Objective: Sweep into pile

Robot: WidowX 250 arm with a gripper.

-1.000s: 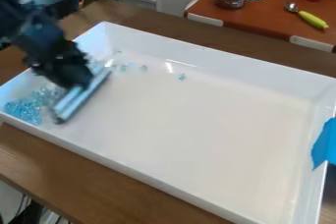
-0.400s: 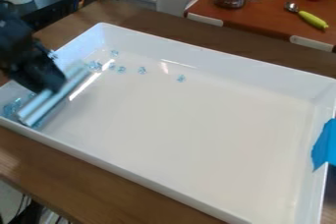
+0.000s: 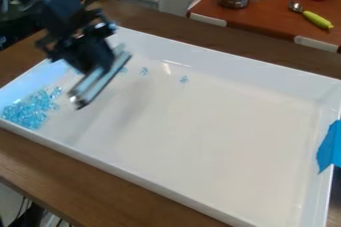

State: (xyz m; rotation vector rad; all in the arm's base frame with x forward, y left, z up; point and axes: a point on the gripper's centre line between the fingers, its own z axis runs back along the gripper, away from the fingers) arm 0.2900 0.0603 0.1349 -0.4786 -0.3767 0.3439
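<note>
Beads (image 3: pixel 28 113) in tray (image 3: pixel 143 180) corner, gripper (image 3: pixel 99 66) and tool (image 3: pixel 100 83) above, broad floor (image 3: pixel 213 131) alongside

Clear-blue beads (image 3: pixel 28 112), white tray (image 3: pixel 193 136).

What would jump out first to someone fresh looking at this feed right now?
Probably the big white tray across the middle, with the black arm's gripper over its upper-left part, a light bar-like tool beneath it. Next, the cluster of clear blue pieces in the tray's left corner, and the bright blue patch at its right edge.
</note>
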